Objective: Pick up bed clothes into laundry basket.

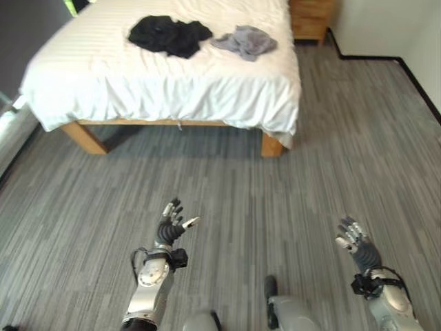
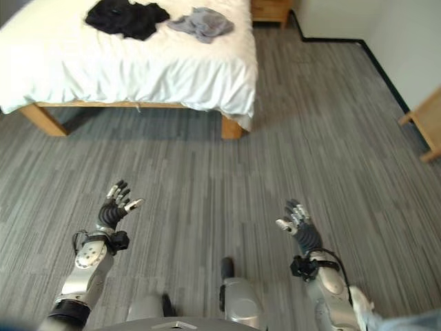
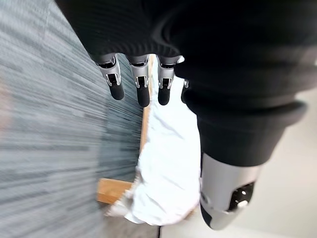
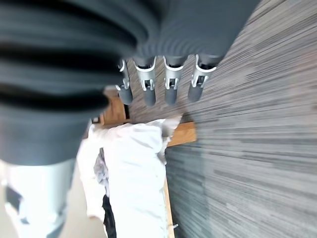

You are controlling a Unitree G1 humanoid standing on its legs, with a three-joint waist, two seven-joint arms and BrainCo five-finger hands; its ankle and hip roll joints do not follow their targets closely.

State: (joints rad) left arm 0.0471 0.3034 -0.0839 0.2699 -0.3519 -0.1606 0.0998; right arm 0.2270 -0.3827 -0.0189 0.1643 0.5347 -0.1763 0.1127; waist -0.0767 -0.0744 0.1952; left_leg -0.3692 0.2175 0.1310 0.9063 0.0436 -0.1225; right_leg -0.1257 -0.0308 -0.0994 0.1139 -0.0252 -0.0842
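A black garment (image 1: 170, 34) lies bunched on the white bed (image 1: 138, 76), with a grey garment (image 1: 244, 41) just to its right. Both sit far ahead of me, across the grey floor. My left hand (image 1: 171, 225) is raised low in front of me, fingers straight and open, holding nothing. My right hand (image 1: 355, 240) is up on the other side, also open with nothing in it. In the right wrist view the grey garment (image 4: 100, 171) and the black garment (image 4: 107, 218) show on the bed (image 4: 136, 183) past the fingers (image 4: 171, 91).
A wooden nightstand (image 1: 311, 19) stands at the bed's far right corner. Another piece of wooden furniture (image 2: 427, 124) sits by the right wall. Grey striped carpet (image 1: 227, 200) stretches between me and the bed. The bed's wooden legs (image 1: 272, 146) reach the floor under the sheet.
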